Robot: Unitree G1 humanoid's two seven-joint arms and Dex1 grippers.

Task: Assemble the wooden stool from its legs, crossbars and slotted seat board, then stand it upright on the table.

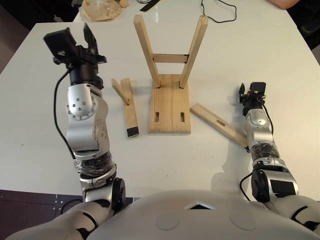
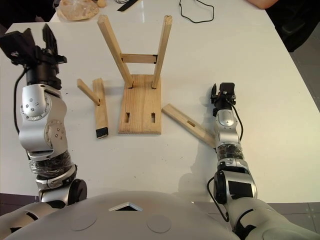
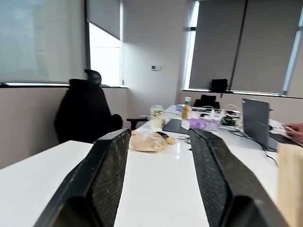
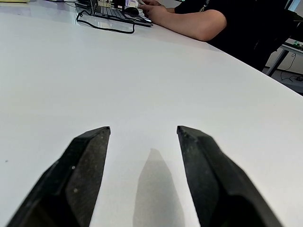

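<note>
Left eye view: black-ended leg (image 1: 130, 107) lies beside seat board (image 1: 169, 106).

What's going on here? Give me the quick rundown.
The stool is half built. The seat board lies flat on the table with two legs standing in its far slots, joined by a crossbar; its two near slots are empty. One loose leg with a short crossbar joined to it lies to the board's left, another loose leg to its right. Neither gripper holds anything: the left gripper is raised and open, the right gripper open low over the table.
</note>
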